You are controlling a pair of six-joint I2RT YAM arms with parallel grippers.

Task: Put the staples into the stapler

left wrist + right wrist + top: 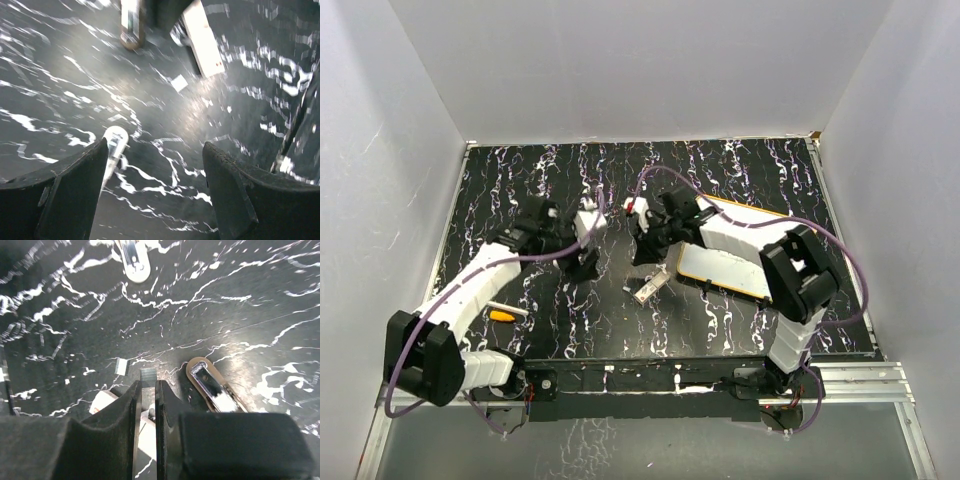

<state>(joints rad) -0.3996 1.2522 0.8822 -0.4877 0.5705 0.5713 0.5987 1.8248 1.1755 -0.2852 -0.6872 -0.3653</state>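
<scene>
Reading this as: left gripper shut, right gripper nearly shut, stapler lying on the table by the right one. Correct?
No: the left gripper is open, fingers wide apart, as the left wrist view shows. The rest holds: the right gripper is nearly shut and the stapler lies on the table beside it.

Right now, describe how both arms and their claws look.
The left arm and right arm share one build: white link shells between bulky black joint housings, each trailed by a thin purple cable. The left claw and right claw each have two thick, matte black fingers with rough, textured inner faces. No markings are legible.
</scene>
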